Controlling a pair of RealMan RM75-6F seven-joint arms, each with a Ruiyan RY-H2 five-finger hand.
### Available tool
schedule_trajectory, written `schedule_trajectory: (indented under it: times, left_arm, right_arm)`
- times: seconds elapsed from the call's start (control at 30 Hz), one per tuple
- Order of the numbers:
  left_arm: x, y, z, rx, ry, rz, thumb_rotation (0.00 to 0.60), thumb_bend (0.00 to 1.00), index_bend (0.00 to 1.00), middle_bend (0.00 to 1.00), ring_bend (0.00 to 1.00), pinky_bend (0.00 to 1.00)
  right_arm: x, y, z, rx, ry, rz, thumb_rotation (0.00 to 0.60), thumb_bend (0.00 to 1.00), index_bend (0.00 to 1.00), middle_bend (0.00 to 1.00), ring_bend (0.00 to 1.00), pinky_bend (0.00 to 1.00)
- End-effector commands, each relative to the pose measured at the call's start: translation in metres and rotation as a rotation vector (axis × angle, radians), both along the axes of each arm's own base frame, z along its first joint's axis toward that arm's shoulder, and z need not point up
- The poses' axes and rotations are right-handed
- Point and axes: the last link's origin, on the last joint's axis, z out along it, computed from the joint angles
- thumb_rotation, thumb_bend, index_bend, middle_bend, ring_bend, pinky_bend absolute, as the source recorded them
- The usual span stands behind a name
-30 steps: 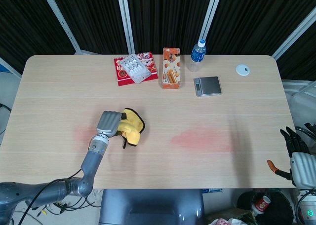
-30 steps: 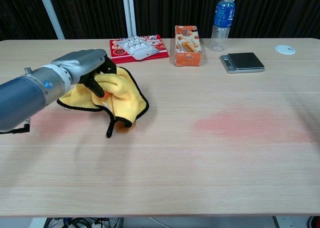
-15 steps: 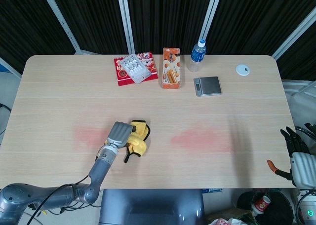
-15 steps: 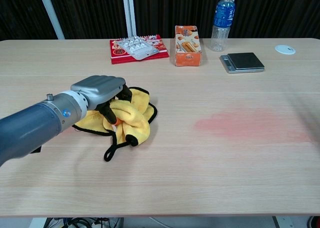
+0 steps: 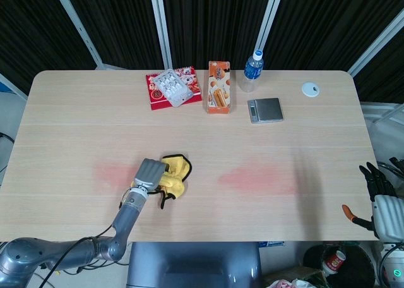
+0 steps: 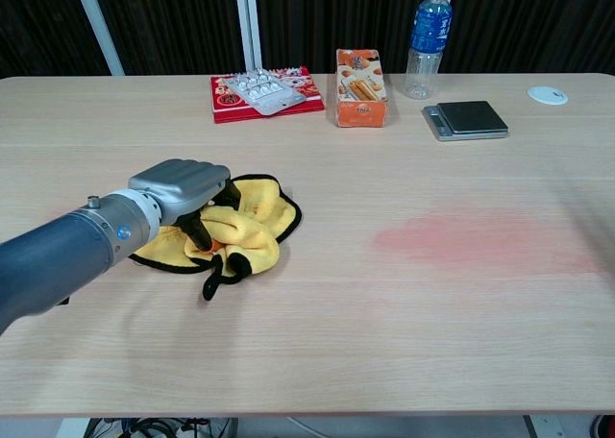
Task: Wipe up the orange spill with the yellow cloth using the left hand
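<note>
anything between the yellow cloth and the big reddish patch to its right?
Nothing: bare table separates the yellow cloth from the reddish patch, clearest in the chest view.

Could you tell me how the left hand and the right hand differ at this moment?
The left hand is out over the table, pressing on the yellow cloth; the right hand hangs off the table's right edge, touching nothing. The left hand looks silver-grey, its fingers curled into the cloth, while the right hand's fingers are dark and spread. Both belong to the same robot.

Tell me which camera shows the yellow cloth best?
The chest view: the yellow cloth is close, its black edging and folds plain under the left hand. The head view shows it small, from above.
</note>
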Motion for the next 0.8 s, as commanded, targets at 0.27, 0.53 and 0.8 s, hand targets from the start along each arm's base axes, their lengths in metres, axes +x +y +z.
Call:
schedule_trajectory:
  times: [0.27, 0.53, 0.8]
  left_arm:
    - [-0.027, 0.028, 0.034, 0.106, 0.026, 0.084, 0.6, 0.47, 0.73, 0.72, 0.64, 0.69]
    - [-0.03, 0.04, 0.042, 0.134, -0.018, 0.143, 0.6, 0.47, 0.74, 0.72, 0.64, 0.69]
    - [-0.006, 0.029, 0.017, 0.074, -0.035, 0.098, 0.6, 0.47, 0.74, 0.72, 0.64, 0.69]
  right_arm:
    - [0.0, 0.0, 0.0, 0.002, -0.001, 0.0, 0.6, 0.17, 0.0, 0.0, 0.0, 0.13]
    - [0.0, 0.0, 0.0, 0.0, 0.001, -0.001, 0.6, 0.17, 0.0, 0.0, 0.0, 0.13]
    - [0.0, 0.0, 0.0, -0.001, -0.004, -0.003, 0.6, 0.17, 0.0, 0.0, 0.0, 0.13]
